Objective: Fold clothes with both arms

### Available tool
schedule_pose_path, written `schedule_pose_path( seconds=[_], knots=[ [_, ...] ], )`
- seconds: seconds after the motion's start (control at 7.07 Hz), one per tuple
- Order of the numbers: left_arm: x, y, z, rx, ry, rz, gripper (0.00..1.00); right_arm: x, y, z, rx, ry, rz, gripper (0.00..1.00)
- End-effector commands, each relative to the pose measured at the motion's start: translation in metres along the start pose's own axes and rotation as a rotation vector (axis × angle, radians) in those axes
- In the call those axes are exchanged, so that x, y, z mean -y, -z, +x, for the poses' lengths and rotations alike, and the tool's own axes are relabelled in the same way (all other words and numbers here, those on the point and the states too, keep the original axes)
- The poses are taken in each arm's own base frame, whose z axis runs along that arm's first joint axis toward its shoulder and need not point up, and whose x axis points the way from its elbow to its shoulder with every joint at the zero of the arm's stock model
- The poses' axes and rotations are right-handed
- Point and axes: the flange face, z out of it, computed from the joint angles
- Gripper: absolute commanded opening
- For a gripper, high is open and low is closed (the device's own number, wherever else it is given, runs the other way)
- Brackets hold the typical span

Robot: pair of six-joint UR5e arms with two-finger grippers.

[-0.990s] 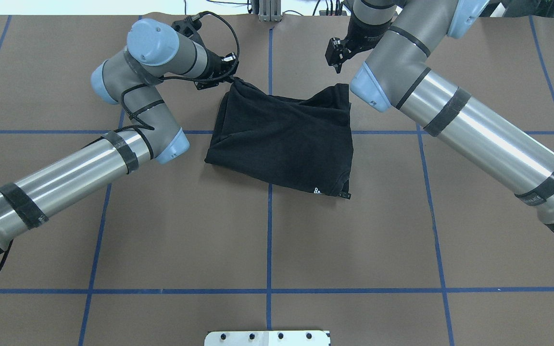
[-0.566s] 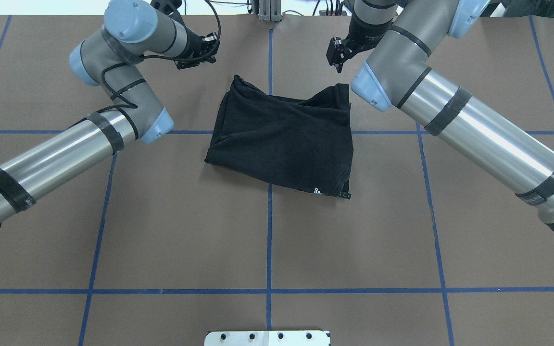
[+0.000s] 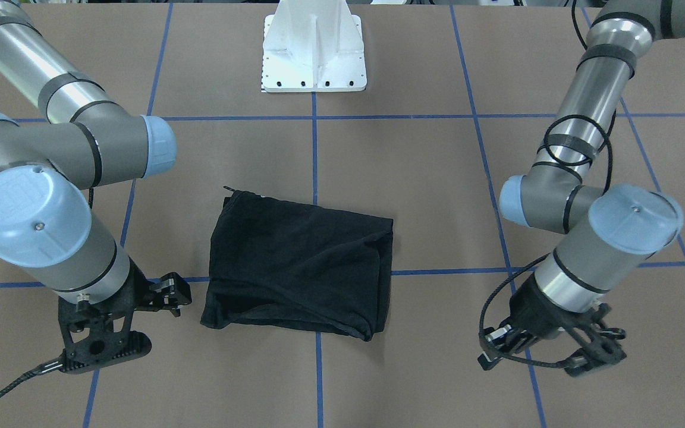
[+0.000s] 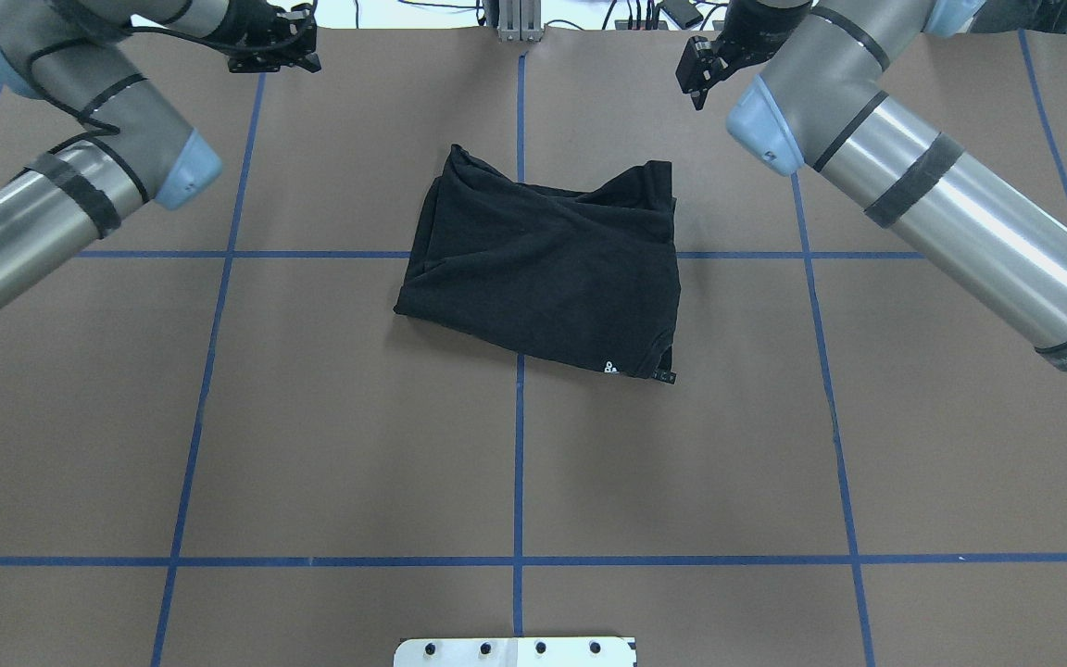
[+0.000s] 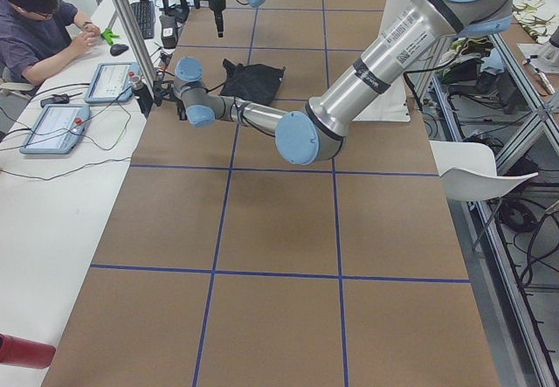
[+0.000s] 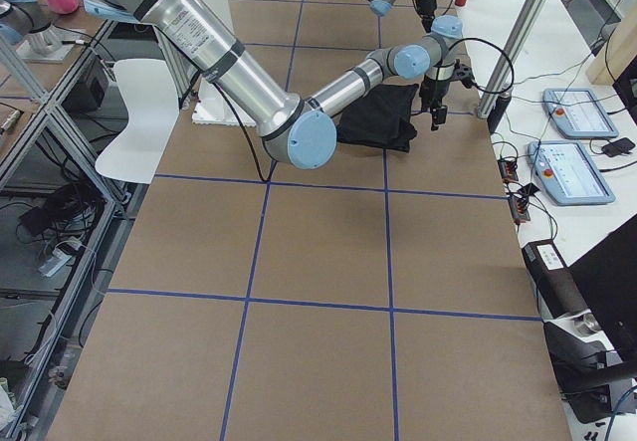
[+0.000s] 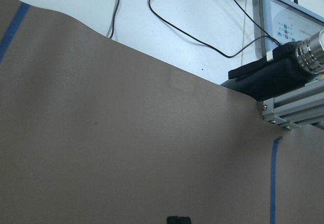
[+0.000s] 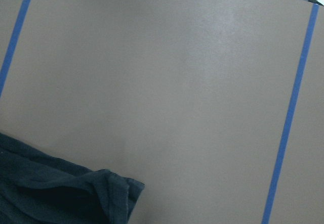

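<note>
The clothes, a black T-shirt, lie folded into a rough rectangle at the table's middle, plain black side up. Neither gripper touches them. My left gripper hovers by the far table edge, well to the shirt's far left. It shows at the lower right of the front-facing view. Its fingertips meet in the left wrist view, so it is shut on nothing. My right gripper hangs beyond the shirt's far right corner, fingers apart, holding nothing. A shirt corner shows in the right wrist view.
The brown table carries a grid of blue tape lines. A white pedestal mount stands at the near edge. An aluminium frame post and cables sit past the far edge. A person sits at a side desk with tablets.
My left gripper has left the shirt's far left corner and pulled back up and to the left. The right gripper has also drawn away, up and to the right. The shirt has stayed put.
</note>
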Motion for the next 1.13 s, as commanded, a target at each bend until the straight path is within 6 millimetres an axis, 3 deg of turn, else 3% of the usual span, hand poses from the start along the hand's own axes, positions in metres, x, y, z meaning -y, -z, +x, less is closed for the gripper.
schedule_pose_path(
  seconds=[0.0, 0.14, 0.42, 0.71, 0.85, 0.99],
  knots=[
    [0.011, 0.047, -0.056, -0.002, -0.014, 0.031, 0.99, -0.004, 0.006, 0.066, 0.017, -0.001, -0.019, 1.00],
    [0.005, 0.067, -0.080, -0.004, -0.038, 0.045, 1.00, -0.021, 0.005, 0.106, 0.011, 0.008, -0.019, 1.00],
    [-0.015, 0.127, -0.181, 0.065, -0.323, 0.096, 1.00, -0.051, -0.008, 0.177, -0.017, 0.080, -0.040, 1.00],
    [-0.005, 0.165, -0.256, 0.173, -0.479, 0.142, 1.00, -0.103, -0.005, 0.262, -0.044, 0.122, -0.041, 1.00],
    [-0.008, 0.173, -0.285, 0.233, -0.481, 0.180, 1.00, -0.133, -0.004, 0.298, -0.058, 0.104, -0.042, 1.00],
    [-0.011, 0.178, -0.288, 0.246, -0.480, 0.200, 1.00, -0.150, 0.004, 0.319, -0.068, 0.075, -0.030, 1.00]
  ],
)
